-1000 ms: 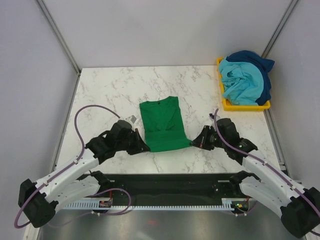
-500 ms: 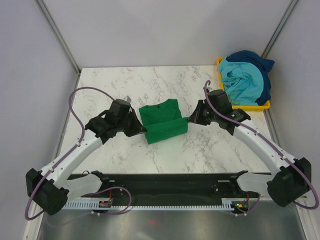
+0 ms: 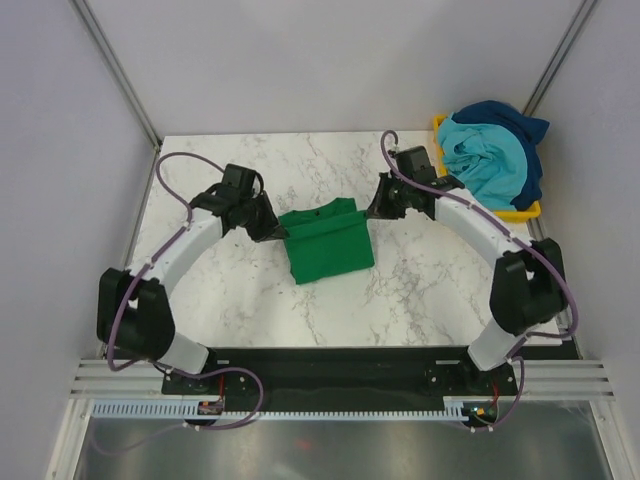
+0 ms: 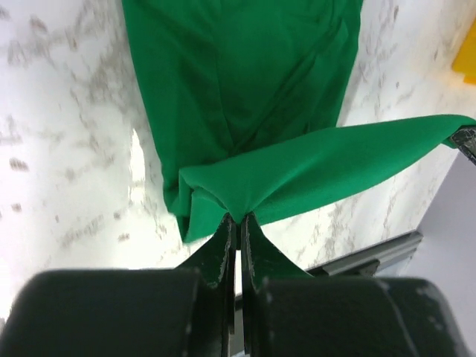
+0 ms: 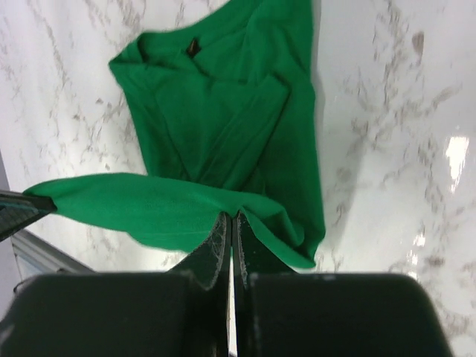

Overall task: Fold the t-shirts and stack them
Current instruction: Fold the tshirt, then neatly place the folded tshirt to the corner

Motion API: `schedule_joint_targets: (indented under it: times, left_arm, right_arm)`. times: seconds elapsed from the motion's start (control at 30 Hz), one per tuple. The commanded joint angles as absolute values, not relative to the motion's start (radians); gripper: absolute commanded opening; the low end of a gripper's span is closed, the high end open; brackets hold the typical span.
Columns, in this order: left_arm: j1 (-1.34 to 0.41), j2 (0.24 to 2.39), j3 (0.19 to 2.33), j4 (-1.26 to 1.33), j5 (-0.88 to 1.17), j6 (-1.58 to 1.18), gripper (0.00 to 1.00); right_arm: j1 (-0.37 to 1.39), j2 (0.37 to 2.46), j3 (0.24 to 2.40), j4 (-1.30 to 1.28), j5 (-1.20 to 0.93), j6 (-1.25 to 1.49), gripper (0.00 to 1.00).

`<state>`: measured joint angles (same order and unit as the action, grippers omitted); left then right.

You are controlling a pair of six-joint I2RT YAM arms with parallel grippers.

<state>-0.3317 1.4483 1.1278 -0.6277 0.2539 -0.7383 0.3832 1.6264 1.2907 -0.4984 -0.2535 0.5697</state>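
Observation:
A bright green t-shirt (image 3: 325,245) lies mid-table, its near hem lifted and carried back over the body toward the collar. My left gripper (image 3: 277,231) is shut on the hem's left corner (image 4: 236,204). My right gripper (image 3: 371,210) is shut on the hem's right corner (image 5: 234,201). The hem stretches taut between them above the rest of the green t-shirt (image 4: 245,82) (image 5: 223,119). A light turquoise t-shirt (image 3: 478,160) and a dark blue t-shirt (image 3: 510,120) sit crumpled in the yellow bin.
The yellow bin (image 3: 490,212) stands at the back right corner of the marble table (image 3: 220,290). Grey walls enclose the table on three sides. A black rail runs along the near edge.
Both arms have swung away from me, carrying the green shirt's near hem up and back over its body. The visible shirt has shortened into a fold.

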Motion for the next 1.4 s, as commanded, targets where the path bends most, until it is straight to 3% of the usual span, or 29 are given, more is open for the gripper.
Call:
schedule_joint_targets:
  times: [0.0, 0.13, 0.17, 0.2, 0.23, 0.27, 0.33, 0.37, 0.5, 0.6, 0.73, 0.83, 1.03, 1.37]
  left_arm:
    - [-0.279, 1.578, 1.253, -0.614, 0.274, -0.628, 0.02]
    - [-0.223, 1.799, 1.382, -0.611, 0.285, -0.606, 0.02]
    - [-0.210, 1.883, 1.408, -0.612, 0.301, -0.603, 0.04]
    - [-0.184, 1.925, 1.449, -0.614, 0.369, -0.609, 0.12]
    - [-0.175, 1.959, 1.469, -0.612, 0.395, -0.607, 0.22]
    - [-0.169, 1.988, 1.489, -0.612, 0.406, -0.607, 0.42]
    - [-0.166, 2.057, 1.558, -0.612, 0.384, -0.574, 0.64]
    - [-0.164, 2.077, 1.583, -0.624, 0.379, -0.565, 0.64]
    - [-0.163, 2.037, 1.602, -0.627, 0.283, -0.549, 0.66]
    - [-0.164, 1.925, 1.485, -0.539, 0.189, -0.548, 0.66]
    - [-0.164, 1.826, 1.303, -0.375, 0.198, -0.560, 0.64]
    - [-0.167, 1.822, 1.203, -0.270, 0.227, -0.572, 0.64]
    - [-0.190, 1.888, 1.177, -0.196, 0.268, -0.561, 0.63]
    - [-0.219, 1.986, 1.212, -0.184, 0.259, -0.535, 0.57]
  right_arm:
    - [0.345, 1.770, 1.414, -0.457, -0.216, 0.522, 0.00]
    - [0.327, 1.977, 1.619, -0.454, -0.241, 0.517, 0.00]
    - [0.322, 2.053, 1.653, -0.456, -0.250, 0.515, 0.13]
    - [0.318, 2.090, 1.687, -0.457, -0.265, 0.515, 0.33]
    - [0.305, 2.124, 1.751, -0.457, -0.274, 0.514, 0.52]
    - [0.299, 2.175, 1.775, -0.457, -0.290, 0.515, 0.75]
    - [0.279, 2.189, 1.793, -0.462, -0.291, 0.522, 0.79]
    - [0.278, 2.178, 1.780, -0.457, -0.288, 0.523, 0.82]
    - [0.275, 2.051, 1.625, -0.405, -0.239, 0.502, 0.85]
    - [0.275, 1.872, 1.381, -0.299, -0.219, 0.521, 0.86]
    - [0.288, 1.615, 0.946, -0.091, -0.290, 0.610, 0.87]
    - [0.355, 1.524, 0.745, 0.053, -0.304, 0.637, 0.88]
    - [0.495, 1.517, 0.556, 0.178, -0.253, 0.637, 0.88]
    - [0.512, 1.473, 0.376, 0.463, -0.244, 0.630, 0.87]
